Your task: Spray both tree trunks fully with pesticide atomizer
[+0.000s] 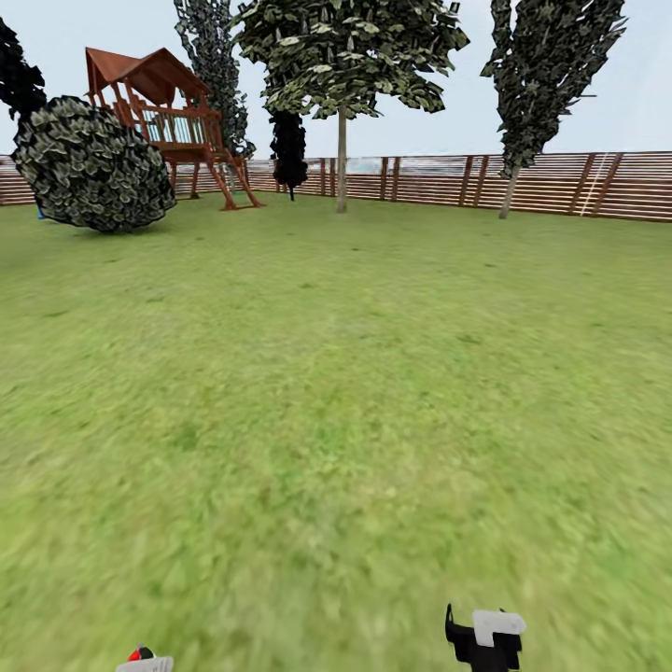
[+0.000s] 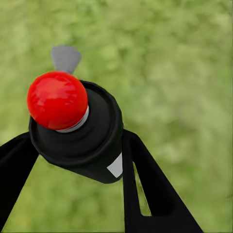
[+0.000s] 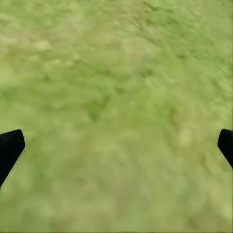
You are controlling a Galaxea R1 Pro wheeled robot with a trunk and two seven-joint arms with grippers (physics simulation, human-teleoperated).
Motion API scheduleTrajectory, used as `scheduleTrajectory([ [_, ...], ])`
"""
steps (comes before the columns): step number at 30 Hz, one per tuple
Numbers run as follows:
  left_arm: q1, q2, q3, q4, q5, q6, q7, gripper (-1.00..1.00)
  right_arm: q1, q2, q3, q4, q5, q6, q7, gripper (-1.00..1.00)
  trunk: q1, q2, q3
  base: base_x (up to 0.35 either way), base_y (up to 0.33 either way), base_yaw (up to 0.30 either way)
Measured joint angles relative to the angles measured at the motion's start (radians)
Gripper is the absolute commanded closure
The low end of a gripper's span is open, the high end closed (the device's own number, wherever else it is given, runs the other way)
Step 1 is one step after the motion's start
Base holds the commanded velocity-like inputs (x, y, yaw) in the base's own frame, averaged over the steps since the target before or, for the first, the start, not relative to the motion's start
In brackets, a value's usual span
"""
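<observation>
The pesticide atomizer [image 2: 77, 131] is seen clamped in the left gripper [image 2: 80, 155], w/ a black finger pressed to each side of the dark body; the red button [image 2: 57, 100] sits on top and a grey nozzle tip [image 2: 65, 57] pokes past it. In the head view just the red top and a bit of black of the can [image 1: 142, 659] are caught beside the gripper's pale plate at approx 7 o'clock, at the frame's lower edge. So pickup is judged done.

The right gripper [image 1: 487, 637] is carried low at approx 5 o'clock, white finger plate showing. In the right wrist view its two black fingertips [image 3: 9, 148] are spread wide apart, nothing between them, only grass [image 3: 116, 107] beneath.

Lawn [image 1: 336, 392] is stretched out ahead. At 12 o'clock, far off by the slat fence [image 1: 560, 182], one tree [image 1: 342, 56] is stood w/ a thin pale trunk [image 1: 342, 159]. A second tree [image 1: 551, 65] is placed at approx 1 o'clock, its trunk [image 1: 509, 191] leaning slightly. At 11 o'clock a wooden play tower [image 1: 168, 121] and a round bush [image 1: 91, 166] are set.

Step in hand, as judged: transit toward the trees, spraying not yet begun. Both trunks are well apart from the robot. Next move calls for the base to be driven up to a trunk, then the nozzle to be aimed at the bark and the button pressed; which way the nozzle faces should be checked first.
</observation>
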State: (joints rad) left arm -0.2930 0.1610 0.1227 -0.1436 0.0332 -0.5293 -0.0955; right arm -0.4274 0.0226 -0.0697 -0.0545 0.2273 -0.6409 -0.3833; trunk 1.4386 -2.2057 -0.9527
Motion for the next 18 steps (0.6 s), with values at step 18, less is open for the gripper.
scheduleTrajectory([
  [18, 0.000, 0.000, 0.000, 0.000, 0.000, 0.000, 0.000, 1.00, 0.000, 0.000, 0.000, 0.000, -0.002, 0.000, -0.001, -1.00, 0.000, 0.000, 0.000, 0.338, 0.000, 0.000],
])
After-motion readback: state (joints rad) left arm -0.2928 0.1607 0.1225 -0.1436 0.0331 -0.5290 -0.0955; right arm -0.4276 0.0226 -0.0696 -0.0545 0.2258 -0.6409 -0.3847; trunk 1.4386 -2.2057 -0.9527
